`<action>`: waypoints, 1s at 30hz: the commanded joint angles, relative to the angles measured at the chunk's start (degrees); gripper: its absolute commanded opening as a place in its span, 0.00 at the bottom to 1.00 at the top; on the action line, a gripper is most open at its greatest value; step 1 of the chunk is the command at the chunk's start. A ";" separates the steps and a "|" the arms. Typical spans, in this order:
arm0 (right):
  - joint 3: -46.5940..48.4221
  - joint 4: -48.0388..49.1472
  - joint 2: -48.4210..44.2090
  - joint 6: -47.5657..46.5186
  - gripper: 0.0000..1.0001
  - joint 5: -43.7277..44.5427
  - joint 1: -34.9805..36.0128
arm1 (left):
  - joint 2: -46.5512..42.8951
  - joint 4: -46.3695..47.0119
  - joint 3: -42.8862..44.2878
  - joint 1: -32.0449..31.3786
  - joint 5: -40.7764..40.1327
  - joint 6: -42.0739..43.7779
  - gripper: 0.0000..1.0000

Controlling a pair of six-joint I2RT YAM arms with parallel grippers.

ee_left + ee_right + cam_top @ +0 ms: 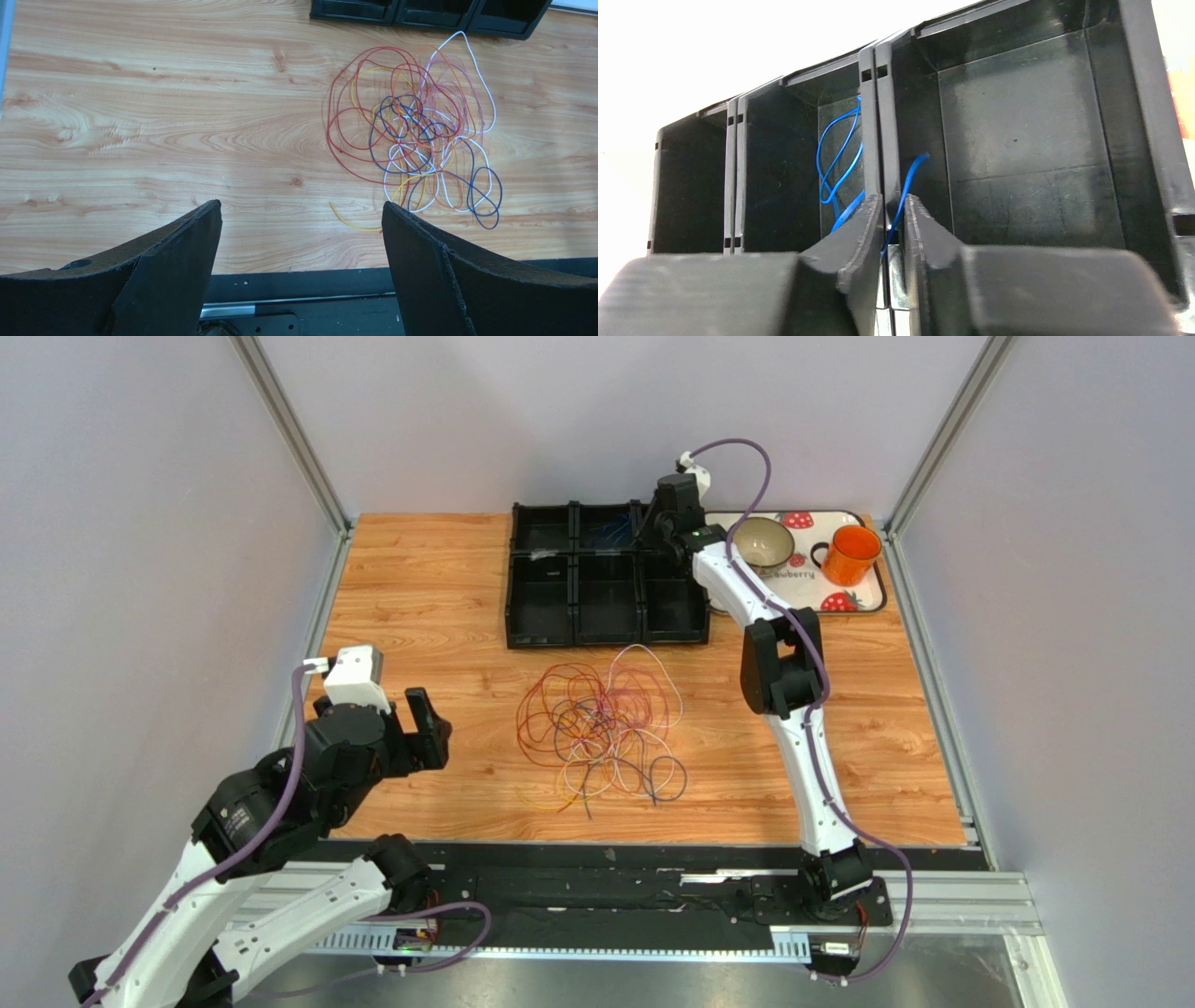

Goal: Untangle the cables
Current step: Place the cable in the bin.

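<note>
The cables [603,725] lie in one loose tangle of red, orange, yellow, purple and white loops in the middle of the table; the left wrist view shows the cables [414,140] ahead and to the right. My left gripper [421,735] hovers open at the near left, a hand's width left of the tangle, and holds nothing [300,210]. My right gripper [659,525] reaches down over the black bins. Its fingers straddle the wall between two compartments [894,203] with only a narrow gap. A blue cable [836,161] lies in the left compartment, and one end passes loosely through that gap.
The black set of bins [575,602] stands at the back centre. To its right a strawberry-print tray [870,595] holds a bowl [765,543] and an orange mug [852,553]. Metal frame posts bound the table's left and right edges.
</note>
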 commanded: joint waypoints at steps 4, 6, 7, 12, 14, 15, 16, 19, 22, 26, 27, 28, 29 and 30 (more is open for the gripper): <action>2.84 3.85 0.31 -1.30 0.11 0.37 0.40 | 0.62 0.96 1.04 0.63 0.42 1.08 0.92; 2.75 4.11 0.31 -1.74 0.09 0.46 0.58 | 0.53 0.96 1.04 0.72 0.51 1.08 0.92; 2.66 4.20 0.13 -1.92 0.07 0.29 0.49 | 0.62 0.96 1.04 0.72 0.51 1.08 0.92; 2.22 4.73 -0.83 -4.98 0.02 0.98 1.45 | 0.44 0.96 1.04 0.80 0.51 1.08 0.92; 1.52 5.42 -2.06 -6.92 0.02 2.65 2.51 | 0.53 0.96 1.04 0.80 0.51 1.08 0.92; 1.17 5.69 -2.50 -8.15 0.02 3.35 3.03 | 0.44 0.96 0.95 0.80 0.51 1.08 0.92; 0.65 6.13 -2.77 -10.25 0.02 4.14 4.00 | 0.36 0.96 1.04 0.80 0.59 1.08 0.92; -0.76 8.50 -3.65 -13.33 0.01 4.95 5.41 | 0.44 0.96 1.04 0.89 0.59 1.17 0.92; -0.94 10.70 -3.30 -13.61 0.00 2.23 5.94 | 0.44 1.05 1.04 0.89 0.68 1.17 0.92; -1.29 13.60 -2.95 -13.35 0.00 -0.59 6.55 | 0.44 1.05 1.04 0.89 0.68 1.17 0.92; -1.03 13.87 -2.77 -13.61 0.00 -0.94 6.73 | 0.44 1.05 1.04 0.98 0.77 1.26 0.92; -1.03 14.22 -2.51 -13.70 0.00 -0.94 7.17 | 0.36 1.05 1.04 0.98 0.77 1.26 0.92; -1.03 14.92 -2.33 -13.87 0.00 -1.03 7.17 | 0.36 1.14 0.95 0.98 0.77 1.26 0.92; -0.94 15.10 -2.16 -13.79 0.00 -1.03 7.26 | 0.36 1.14 1.04 0.98 0.77 1.26 0.92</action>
